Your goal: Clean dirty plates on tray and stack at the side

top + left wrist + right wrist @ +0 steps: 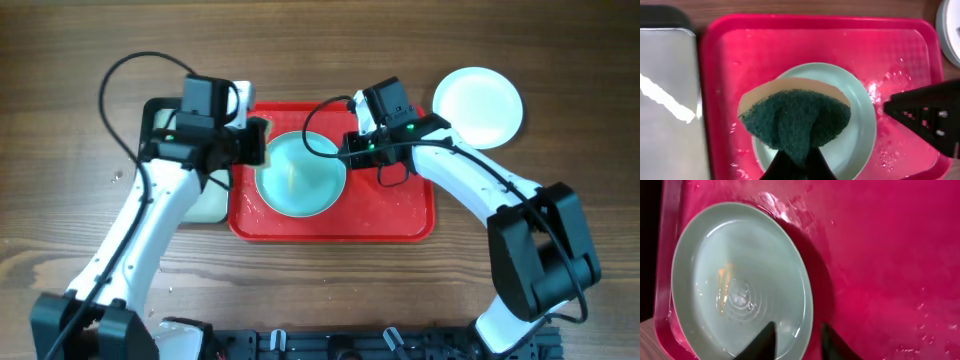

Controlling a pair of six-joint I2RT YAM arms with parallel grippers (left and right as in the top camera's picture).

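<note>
1 aqua plate (300,176) on the red tray (408,216); 1 white plate (478,105) off it, on the table (570,50).
Left gripper (796,162) clamps a green sponge (795,117) over the aqua plate; right gripper (797,340) straddles its rim, jaws slightly parted, not gripping.

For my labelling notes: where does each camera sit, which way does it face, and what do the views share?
Overhead: above the table, facing straight down at red tray, aqua plate, white plate; left arm and right arm show.
Left wrist: on the left arm, facing down at the aqua plate; left gripper pinches a green sponge.
Right wrist: close over the plate's rim; right gripper open around it.
Shared: all see the aqua plate on the red tray.
</note>
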